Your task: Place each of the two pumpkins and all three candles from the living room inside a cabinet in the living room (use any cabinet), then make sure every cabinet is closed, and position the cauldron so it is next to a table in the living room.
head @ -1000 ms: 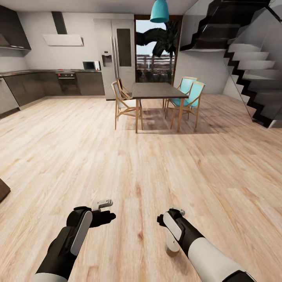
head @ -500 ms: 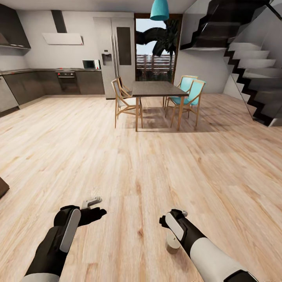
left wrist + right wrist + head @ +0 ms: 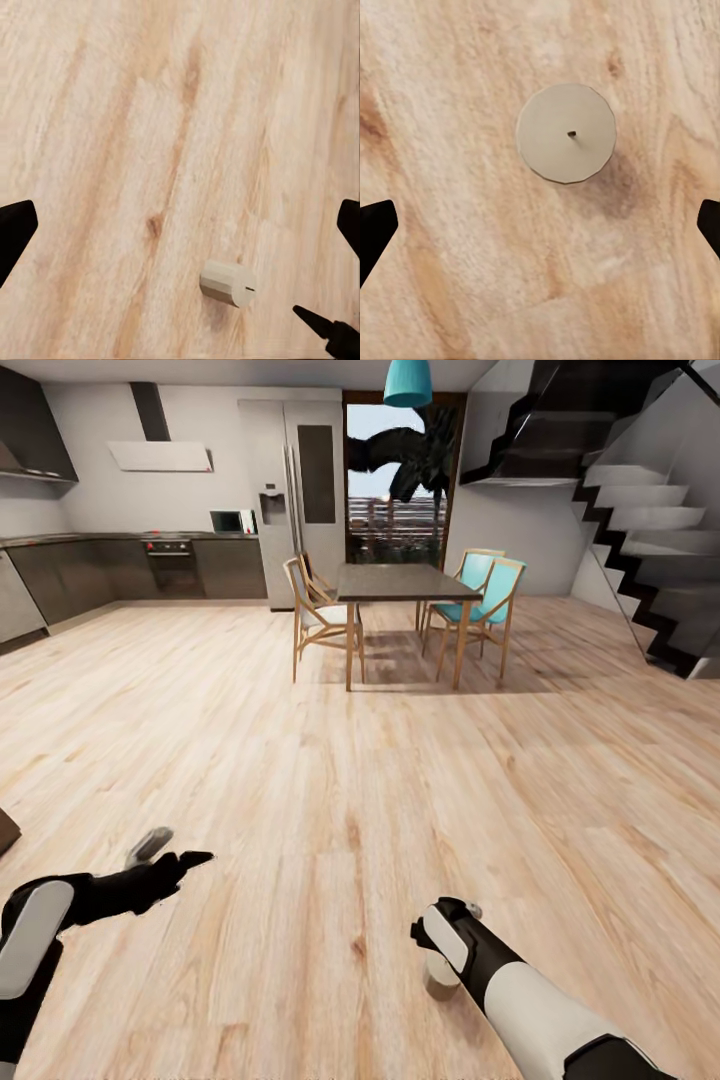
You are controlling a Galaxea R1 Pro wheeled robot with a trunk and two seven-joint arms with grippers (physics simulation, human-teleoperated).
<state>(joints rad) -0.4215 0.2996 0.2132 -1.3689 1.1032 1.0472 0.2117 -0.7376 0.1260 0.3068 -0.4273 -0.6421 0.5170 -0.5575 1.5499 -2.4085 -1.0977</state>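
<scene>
One candle (image 3: 438, 982), a short grey-beige cylinder, stands upright on the wooden floor. My right gripper (image 3: 441, 958) hangs straight above it, pointing down. The right wrist view looks onto the candle's top (image 3: 566, 133) and wick, with the right gripper (image 3: 540, 225) open and its black fingertips (image 3: 375, 229) far apart. My left gripper (image 3: 176, 852) reaches out low at the left, open and holding nothing. The left wrist view has the candle (image 3: 229, 283) on the floor ahead of the open left gripper (image 3: 180, 229). Pumpkins, cauldron, cabinet and coffee table are out of view.
Ahead stands a dark dining table (image 3: 400, 582) with wooden and turquoise chairs (image 3: 485, 605). Kitchen cupboards (image 3: 120, 570) and a fridge (image 3: 300, 490) line the back left, and a staircase (image 3: 650, 530) rises at the right. A dark brown furniture corner (image 3: 5, 830) pokes in at the left edge.
My left arm has swung out to the left, its gripper still open. The right arm stays over the candle. The view has shifted slightly.
</scene>
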